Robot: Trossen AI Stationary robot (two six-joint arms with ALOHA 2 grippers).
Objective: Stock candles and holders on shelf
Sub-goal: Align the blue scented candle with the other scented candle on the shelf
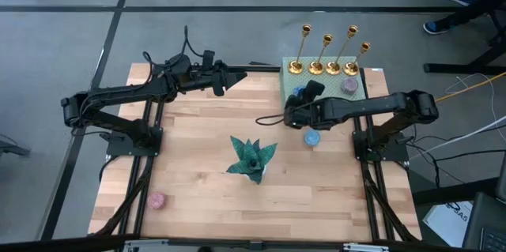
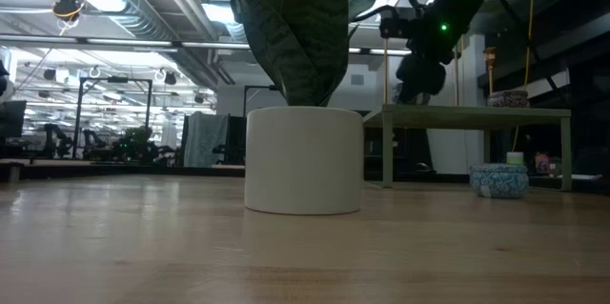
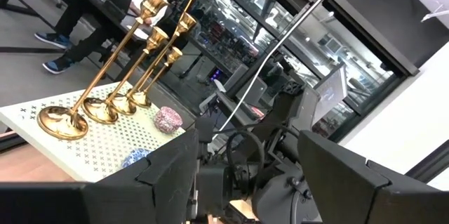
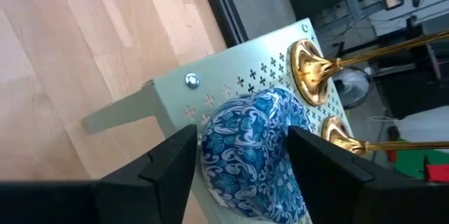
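The pale green shelf (image 1: 328,92) stands at the table's far right. Four gold holders (image 1: 324,66) stand in a row on their round bases along its far edge. A mauve candle (image 1: 349,86) and a blue candle (image 4: 252,147) rest flat on the shelf top. My right gripper (image 4: 242,140) is open and slants down over the shelf's left end, one finger on each side of that blue candle. My left gripper (image 1: 237,78) hangs open and level above the far middle of the table with nothing between its fingers. My right gripper has its fingers (image 4: 168,161) close against the two opposite sides of the blue candle (image 4: 210,140), coming from above at a slant. I cannot tell whether they touch it. The candle lies flat on the shelf top.
A second blue candle (image 1: 312,137) lies on the table just in front of the shelf. A pink candle (image 1: 156,201) lies near the front left corner. A teal spiky plant in a white pot (image 1: 253,159) stands mid-table. People sit beyond the table's far edge.
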